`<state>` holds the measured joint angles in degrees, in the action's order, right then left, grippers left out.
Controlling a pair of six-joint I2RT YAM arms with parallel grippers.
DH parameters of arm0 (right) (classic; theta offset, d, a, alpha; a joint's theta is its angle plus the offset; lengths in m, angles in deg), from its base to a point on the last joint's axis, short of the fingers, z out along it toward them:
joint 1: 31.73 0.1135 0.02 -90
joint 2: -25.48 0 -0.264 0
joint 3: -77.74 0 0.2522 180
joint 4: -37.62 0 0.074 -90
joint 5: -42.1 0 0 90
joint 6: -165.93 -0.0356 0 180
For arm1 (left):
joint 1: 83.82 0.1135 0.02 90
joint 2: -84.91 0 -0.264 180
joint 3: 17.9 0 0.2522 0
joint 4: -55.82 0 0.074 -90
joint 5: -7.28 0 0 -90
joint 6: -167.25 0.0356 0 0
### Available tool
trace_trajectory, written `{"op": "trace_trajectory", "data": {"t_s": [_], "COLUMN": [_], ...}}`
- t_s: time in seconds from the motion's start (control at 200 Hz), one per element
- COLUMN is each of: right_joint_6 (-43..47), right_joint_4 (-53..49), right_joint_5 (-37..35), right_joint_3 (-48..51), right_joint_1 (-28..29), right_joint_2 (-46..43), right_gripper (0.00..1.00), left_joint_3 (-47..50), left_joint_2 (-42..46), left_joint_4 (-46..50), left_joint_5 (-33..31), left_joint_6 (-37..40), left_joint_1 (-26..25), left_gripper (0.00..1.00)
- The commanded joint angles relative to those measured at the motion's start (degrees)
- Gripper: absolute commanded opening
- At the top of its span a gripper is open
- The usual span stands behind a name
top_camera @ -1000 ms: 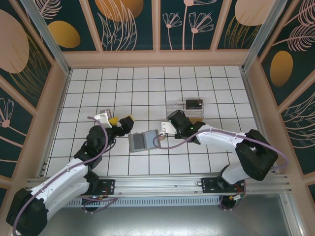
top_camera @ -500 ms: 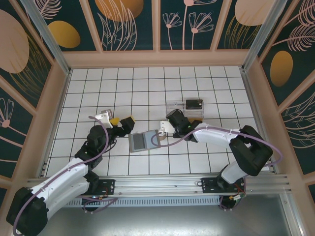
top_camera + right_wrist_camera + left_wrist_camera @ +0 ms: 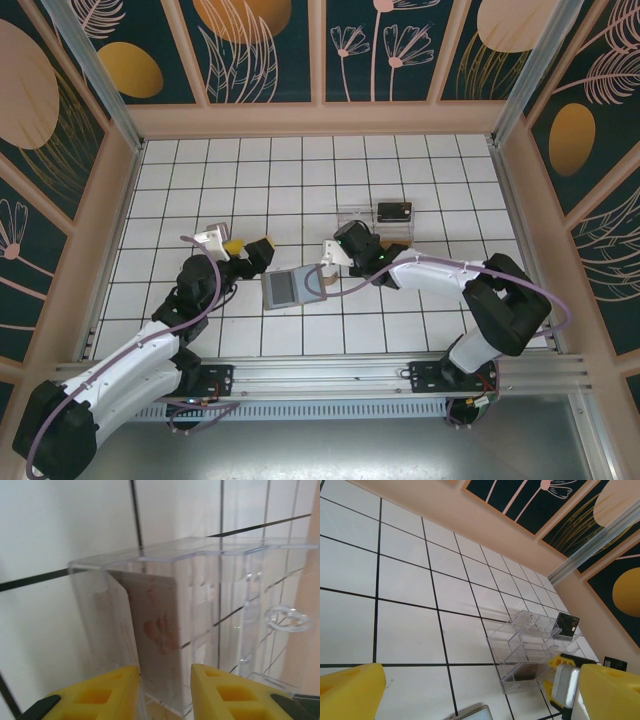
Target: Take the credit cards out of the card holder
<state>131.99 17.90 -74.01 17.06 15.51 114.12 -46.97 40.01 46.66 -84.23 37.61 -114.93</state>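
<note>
Two yellow fingers (image 3: 102, 695) of the right gripper (image 3: 164, 692) flanked a tan card (image 3: 156, 635). The card stood on edge and appeared to sit inside an end compartment of the clear tray (image 3: 235, 605). Whether the jaws pinched it or only bracketed it I could not tell, because the plastic wall hid the contact. Standing the card upright in a slot looked like a way to keep it sorted apart from the others. A black card (image 3: 394, 211) was in a far compartment of the same tray.

Near-left of that gripper, the card holder (image 3: 293, 286) lay flat on the tiles (image 3: 200, 170) between the two arms, its tan strap toward the right arm. I could not make out whether any credit cards remained inside it. The left gripper (image 3: 248, 247) hung just beside the holder's far-left corner, fingers spread wide with nothing between them. It was idle there, held still above the table and not pointing at the holder.
</note>
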Motion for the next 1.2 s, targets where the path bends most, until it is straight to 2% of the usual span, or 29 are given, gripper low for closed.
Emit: {"op": "trace_trajectory", "data": {"t_s": [0.0,0.425,0.581,0.686,0.846,0.961,1.086,1.191], "right_joint_6": [-0.7,-0.2,-1.4,-4.5,-13.9,-27.3,-42.3,-52.3], "right_joint_4": [2.7,7.4,6.4,2.2,-3.8,-9.3,-13.8,-12.5], "right_joint_5": [-3.4,-7.0,-8.2,-5.4,-7.3,-7.6,-1.5,6.1], "right_joint_3": [-1.7,-2.7,-2.9,-3.4,-5.7,-10.5,-14.1,-13.4], "right_joint_1": [0.3,-0.6,-0.8,-0.4,1.7,3.8,4.9,5.3], "right_joint_2": [1.4,3.7,3.4,1.4,-0.2,1.1,2.4,1.5], "right_gripper": [0.39,0.40,0.41,0.41,0.38,0.36,0.35,0.34], "left_joint_3": [-1.2,-1.2,-1.3,-1.2,-1.9,-3.5,-4.0,-6.1], "left_joint_2": [0.1,0.3,0.2,0.0,-0.8,-1.7,-3.2,-5.0], "left_joint_4": [-0.7,-0.7,-0.7,-0.8,0.3,1.6,1.8,4.9], "left_joint_5": [1.1,1.9,2.1,1.8,2.3,3.9,2.4,1.0], "left_joint_6": [0.5,0.5,0.6,0.7,0.6,0.2,0.6,0.5], "left_joint_1": [-0.1,-0.2,-0.2,-0.2,-0.2,-0.2,-0.2,-0.1], "left_gripper": [0.99,0.99,0.99,0.99,0.99,0.99,0.99,0.99]}}
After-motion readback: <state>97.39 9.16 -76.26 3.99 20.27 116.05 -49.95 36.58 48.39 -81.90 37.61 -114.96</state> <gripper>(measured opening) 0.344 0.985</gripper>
